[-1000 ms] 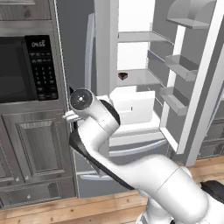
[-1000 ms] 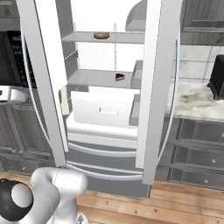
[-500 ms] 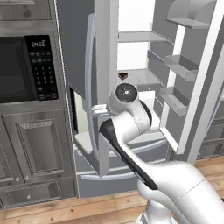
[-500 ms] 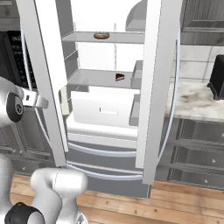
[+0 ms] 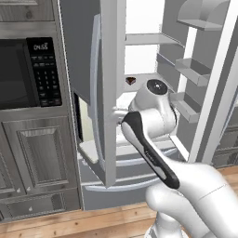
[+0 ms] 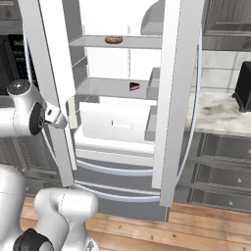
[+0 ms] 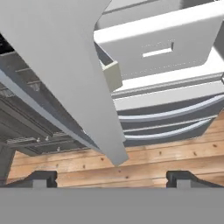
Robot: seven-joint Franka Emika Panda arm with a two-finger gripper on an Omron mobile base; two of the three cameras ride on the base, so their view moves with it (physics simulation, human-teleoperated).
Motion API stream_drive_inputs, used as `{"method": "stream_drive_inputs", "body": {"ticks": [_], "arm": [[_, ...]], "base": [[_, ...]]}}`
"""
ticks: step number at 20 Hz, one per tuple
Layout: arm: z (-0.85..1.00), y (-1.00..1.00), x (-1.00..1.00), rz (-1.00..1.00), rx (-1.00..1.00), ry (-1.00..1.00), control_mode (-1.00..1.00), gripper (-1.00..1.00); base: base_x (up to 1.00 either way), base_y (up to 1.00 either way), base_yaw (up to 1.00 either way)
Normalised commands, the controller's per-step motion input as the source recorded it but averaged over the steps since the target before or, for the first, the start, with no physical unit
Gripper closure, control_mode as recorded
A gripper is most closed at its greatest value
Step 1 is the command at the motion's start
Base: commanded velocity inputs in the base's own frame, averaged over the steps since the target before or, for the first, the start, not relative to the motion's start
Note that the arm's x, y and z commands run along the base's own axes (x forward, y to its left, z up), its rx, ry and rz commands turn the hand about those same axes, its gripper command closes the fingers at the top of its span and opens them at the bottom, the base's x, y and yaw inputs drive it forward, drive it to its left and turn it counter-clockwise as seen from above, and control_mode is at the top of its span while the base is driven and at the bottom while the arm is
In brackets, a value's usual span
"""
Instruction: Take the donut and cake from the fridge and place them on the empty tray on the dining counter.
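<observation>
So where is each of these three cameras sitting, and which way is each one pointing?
Left base view: behind the arm on its left, facing the open fridge and the microwave; the white arm rises at lower right.
Right base view: behind on the right, facing the shelves with the donut and cake; the arm is at lower left.
Hand view: on the hand, looking down past the open gripper at the fridge door and wood floor.
Both base views share the cake and fridge.

Base views flanking open fridge
</observation>
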Motion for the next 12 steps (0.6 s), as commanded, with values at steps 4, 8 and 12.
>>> {"method": "stream_drive_inputs", "body": {"ticks": [4,8,12], "arm": [[0.0,-0.23,0.0,-0.03,0.12,0.18,-1.0,1.0],[0.0,-0.13,0.0,-0.07,0.08,0.03,-1.0,1.0],[0.0,0.0,0.0,-0.15,0.03,-0.04,-1.0,1.0]], "base": [[0.0,0.0,0.0],[0.0,0.0,0.0],[0.0,0.0,0.0]]}}
